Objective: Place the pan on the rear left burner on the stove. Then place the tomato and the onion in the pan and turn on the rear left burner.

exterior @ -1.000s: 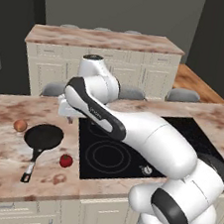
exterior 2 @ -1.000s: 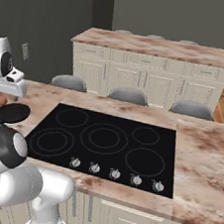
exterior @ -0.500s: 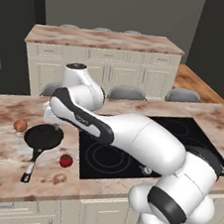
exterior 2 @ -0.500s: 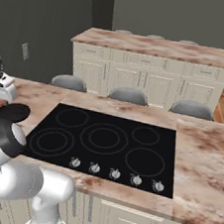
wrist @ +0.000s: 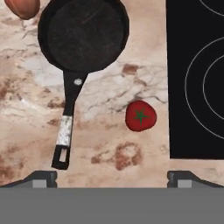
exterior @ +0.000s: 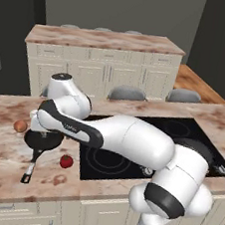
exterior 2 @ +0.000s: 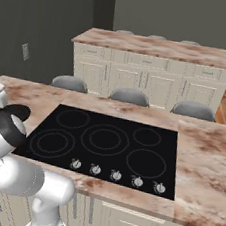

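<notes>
Three task items are sitting on the marble counter beside the flat black glass stove (wrist: 194,78), since you are hovering the spread, empty gripper (wrist: 112,177) above the small round black frying pan (wrist: 83,35), glossy red tomato (wrist: 141,116) and orange-tan onion (wrist: 22,7).

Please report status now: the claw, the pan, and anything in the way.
Claw open, empty, above counter. Pan on counter left of stove, not on burner. Tomato and onion beside pan, clear of its handle.
</notes>
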### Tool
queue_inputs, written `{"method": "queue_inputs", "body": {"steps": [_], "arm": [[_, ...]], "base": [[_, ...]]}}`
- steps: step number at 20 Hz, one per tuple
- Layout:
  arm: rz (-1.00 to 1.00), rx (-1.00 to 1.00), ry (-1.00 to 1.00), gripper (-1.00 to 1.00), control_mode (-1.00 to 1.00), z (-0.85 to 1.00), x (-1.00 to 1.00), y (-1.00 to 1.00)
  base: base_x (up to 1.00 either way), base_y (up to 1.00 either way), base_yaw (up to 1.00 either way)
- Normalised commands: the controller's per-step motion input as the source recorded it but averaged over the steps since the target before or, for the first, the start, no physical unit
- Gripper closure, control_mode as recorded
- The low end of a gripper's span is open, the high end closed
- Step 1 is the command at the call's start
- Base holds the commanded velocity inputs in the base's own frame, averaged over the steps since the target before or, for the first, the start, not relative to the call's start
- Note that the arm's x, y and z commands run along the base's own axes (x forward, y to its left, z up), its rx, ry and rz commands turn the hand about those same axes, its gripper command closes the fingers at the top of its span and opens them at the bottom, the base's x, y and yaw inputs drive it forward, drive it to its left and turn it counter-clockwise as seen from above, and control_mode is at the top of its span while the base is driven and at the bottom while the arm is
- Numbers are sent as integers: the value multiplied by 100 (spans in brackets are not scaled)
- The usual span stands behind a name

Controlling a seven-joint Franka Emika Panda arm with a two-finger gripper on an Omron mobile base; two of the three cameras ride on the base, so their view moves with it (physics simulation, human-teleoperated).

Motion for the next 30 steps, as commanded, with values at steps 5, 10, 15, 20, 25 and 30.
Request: {"method": "queue_inputs", "body": {"steps": [5, 10, 15, 20, 25, 30], "arm": [[-2, 0, 0, -100, -100, -26, 0, 25], [-1, 0, 0, -100, -100, -26, 0, 11], [-1, 0, 1, -100, -100, -28, 0, 3], [-1, 0, 0, -100, -100, -33, 0, 5], [-1, 0, 1, -100, -100, -32, 0, 14], [-1, 0, 5, -100, -100, -27, 1, 23]], "base": [[0, 0, 0], [0, 0, 0], [0, 0, 0], [0, 0, 0], [0, 0, 0], [0, 0, 0]]}}
